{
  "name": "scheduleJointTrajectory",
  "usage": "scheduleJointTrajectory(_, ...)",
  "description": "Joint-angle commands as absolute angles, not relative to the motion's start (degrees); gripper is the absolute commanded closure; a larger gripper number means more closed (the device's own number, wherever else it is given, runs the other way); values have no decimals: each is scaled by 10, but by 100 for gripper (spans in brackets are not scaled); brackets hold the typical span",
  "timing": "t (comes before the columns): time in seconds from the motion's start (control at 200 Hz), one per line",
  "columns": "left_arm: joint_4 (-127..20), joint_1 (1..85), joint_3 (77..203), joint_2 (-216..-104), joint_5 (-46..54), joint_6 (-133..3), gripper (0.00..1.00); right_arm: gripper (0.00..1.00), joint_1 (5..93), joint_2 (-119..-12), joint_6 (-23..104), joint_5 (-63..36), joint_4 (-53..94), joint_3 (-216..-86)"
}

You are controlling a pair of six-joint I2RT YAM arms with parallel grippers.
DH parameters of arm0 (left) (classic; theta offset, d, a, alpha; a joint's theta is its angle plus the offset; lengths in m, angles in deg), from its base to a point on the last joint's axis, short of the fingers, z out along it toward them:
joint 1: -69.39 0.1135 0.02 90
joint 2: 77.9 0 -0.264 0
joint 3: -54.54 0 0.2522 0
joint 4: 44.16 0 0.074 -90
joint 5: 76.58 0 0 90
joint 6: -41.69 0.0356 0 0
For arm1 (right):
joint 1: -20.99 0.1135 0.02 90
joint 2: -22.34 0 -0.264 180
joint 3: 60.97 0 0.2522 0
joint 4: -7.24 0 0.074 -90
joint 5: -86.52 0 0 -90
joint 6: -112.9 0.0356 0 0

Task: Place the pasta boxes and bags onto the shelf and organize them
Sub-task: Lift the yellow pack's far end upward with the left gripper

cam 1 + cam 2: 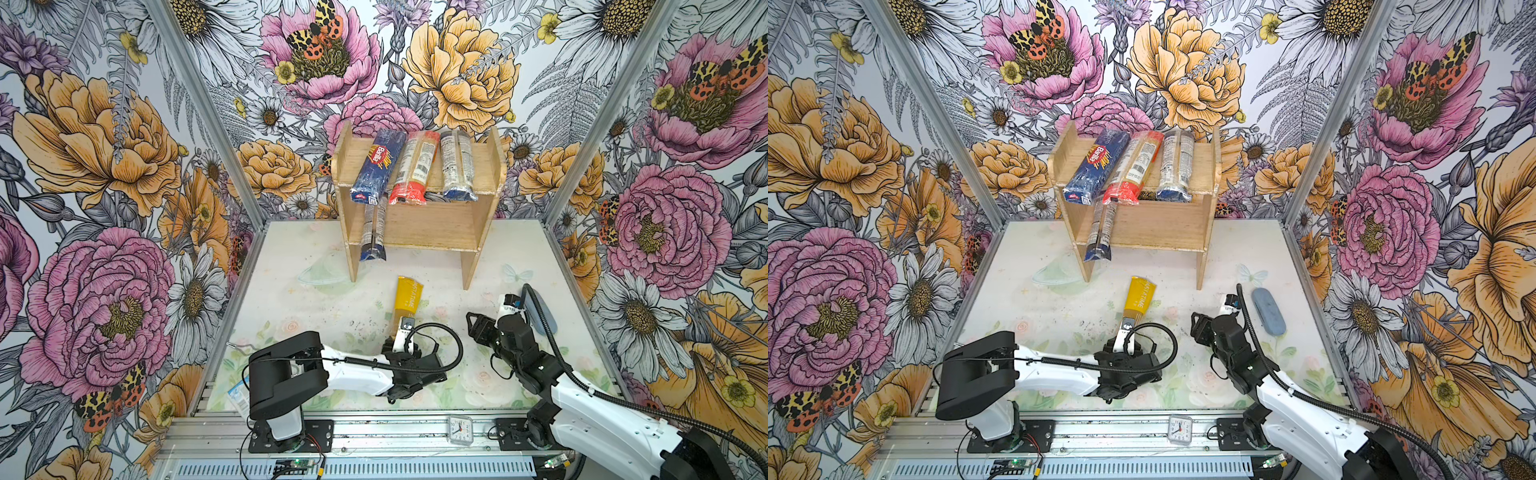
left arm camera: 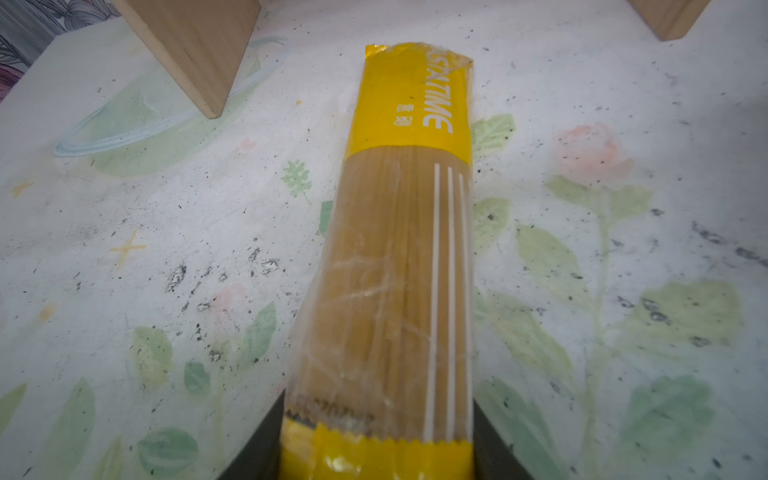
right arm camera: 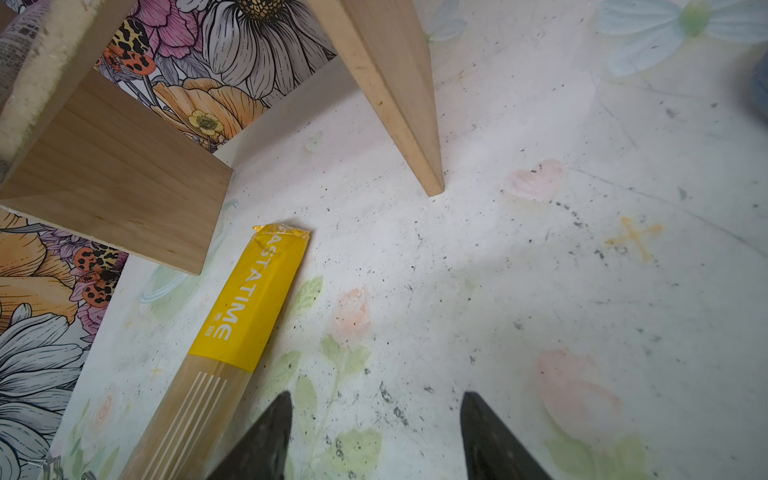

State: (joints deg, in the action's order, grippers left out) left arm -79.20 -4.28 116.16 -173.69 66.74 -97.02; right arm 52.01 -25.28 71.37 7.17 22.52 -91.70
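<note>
The yellow-ended bag point(image 1: 409, 293) point(image 1: 1139, 296) lies flat on the counter point(image 1: 316, 299) just below the middle of both top views. Its yellow end points up the frame toward the shelf point(image 1: 432, 224) point(image 1: 1158, 226) and stops short of the shelf's legs. Its other end is hidden under the left arm point(image 1: 357, 374). The left wrist view shows that near end of the yellow-ended bag point(image 2: 399, 249) set between the left jaws, which press against both of its sides, so they are clenched on it.

The shelf stands at the centre of both top views, against the flowered back wall. Three packs lie front to back on its upper tier, their near ends overhanging the front edge. The dark blue Barilla box point(image 1: 376, 166) point(image 1: 1094, 168) is leftmost and slanted. The red-ended bag point(image 1: 415, 166) point(image 1: 1133, 166) is beside it, and a grey-labelled bag point(image 1: 457, 164) point(image 1: 1175, 166) is on the right. A second grey-labelled bag point(image 1: 373, 232) point(image 1: 1100, 232) sits at the left end of the lower tier, its dark end jutting past the front edge.

The right jaws hang released over bare counter with nothing between them, and the right wrist view shows the yellow-ended bag point(image 3: 245, 307) off to one side. At right in a top view, a grey-blue oval object point(image 1: 1268, 311) lies just beyond the right arm point(image 1: 1233, 340). A white-blue packet point(image 1: 237, 397) peeks out at lower left. A small clock point(image 1: 460, 430) point(image 1: 1180, 430) stands on the rail at the bottom.
</note>
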Motion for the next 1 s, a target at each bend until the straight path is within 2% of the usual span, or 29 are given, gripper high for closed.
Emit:
scheduleJointTrajectory(0.0, -773, -43, 1167, -1695, 706, -941, 86, 35, 514, -254, 713, 70, 226, -936)
scheduleJointTrajectory(0.215, -765, -44, 1162, -1669, 693, -931, 99, 35, 513, -253, 712, 70, 226, -936)
scheduleJointTrajectory(0.696, -709, -35, 1130, -1618, 638, -887, 100, 34, 512, -254, 714, 70, 226, -931)
scheduleJointTrajectory(0.996, -692, -32, 1108, -1567, 639, -879, 100, 34, 511, -252, 714, 71, 226, -928)
